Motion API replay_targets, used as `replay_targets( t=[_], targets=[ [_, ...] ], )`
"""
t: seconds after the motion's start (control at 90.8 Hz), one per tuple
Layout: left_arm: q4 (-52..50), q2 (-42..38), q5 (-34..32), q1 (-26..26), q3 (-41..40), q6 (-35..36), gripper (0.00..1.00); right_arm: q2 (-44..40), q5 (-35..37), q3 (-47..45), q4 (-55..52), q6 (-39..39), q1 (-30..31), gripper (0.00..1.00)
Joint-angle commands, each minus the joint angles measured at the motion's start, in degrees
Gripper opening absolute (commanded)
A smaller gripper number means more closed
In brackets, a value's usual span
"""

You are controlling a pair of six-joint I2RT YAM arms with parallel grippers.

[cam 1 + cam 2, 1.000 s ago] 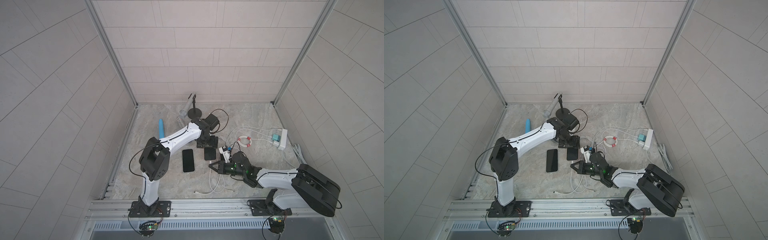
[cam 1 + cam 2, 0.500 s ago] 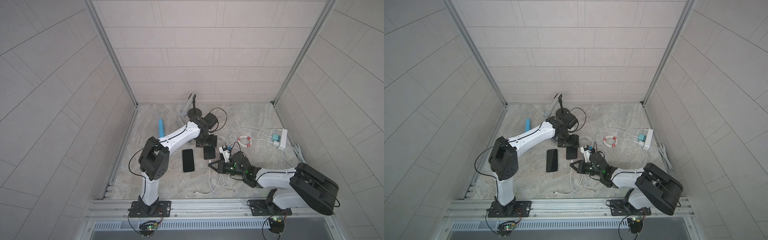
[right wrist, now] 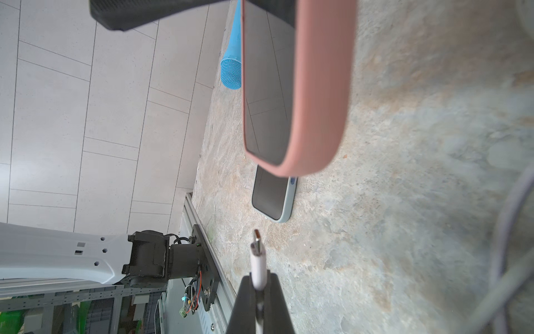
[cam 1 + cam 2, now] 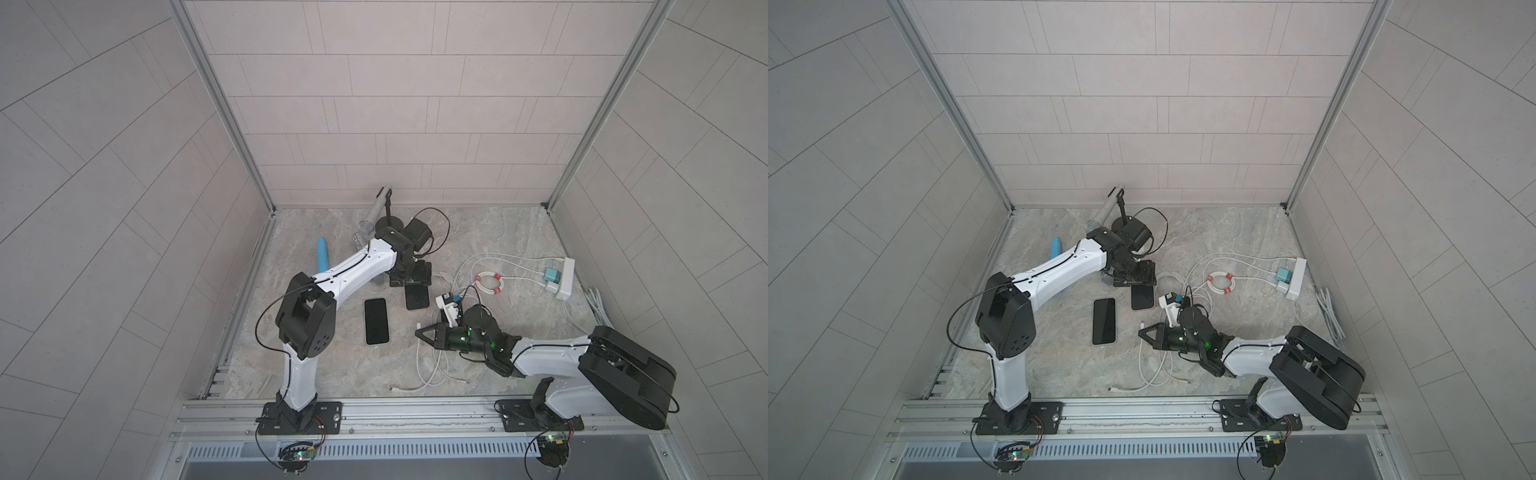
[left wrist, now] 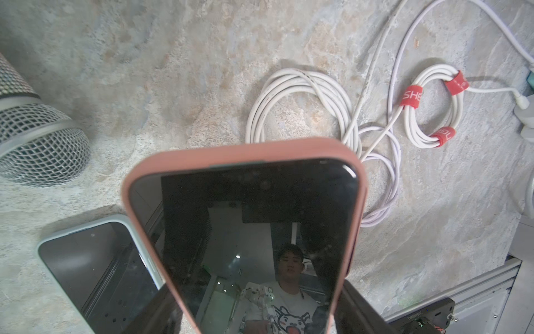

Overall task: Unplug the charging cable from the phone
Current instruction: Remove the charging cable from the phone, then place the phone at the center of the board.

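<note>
Two robot limbs, the left arm (image 4: 353, 270) and the right arm (image 4: 548, 353), meet over a stone-patterned desk (image 4: 498, 232). The left end effector (image 4: 409, 277) clamps one end of a pink-cased phone (image 5: 245, 217), held at a tilt just beside a pale-cased phone (image 4: 376, 321) lying flat. The right end effector (image 3: 258, 284) is pinched tight on the white charging cable (image 3: 257, 267), whose metal plug (image 3: 256, 244) stands clear of the pink-cased phone, unplugged.
</note>
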Motion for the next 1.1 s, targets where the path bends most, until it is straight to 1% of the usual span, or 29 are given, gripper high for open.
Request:
replay_targets(
  t=[0.0,0.22,0.671,1.09],
  targets=[
    [0.1,0.3,-0.1,0.2,1.8,0.8,0.00,0.2,-0.3,-0.8,0.6,-0.1,0.2,0.00],
    [0.0,0.7,-0.5,0.2,0.7,1.0,0.00,-1.8,0.5,-1.0,-1.7,-0.7,0.2,0.00],
    [2.9,0.9,0.4,-0.1,-6.2,0.9,0.00,-11.0,3.9,-0.4,-12.4,-4.4,-0.8,0.00],
    [5.6,2.5,-0.1,-2.4,-11.5,0.7,0.00,-12.8,4.3,-0.9,-14.7,-4.5,-2.3,0.00]
  ],
)
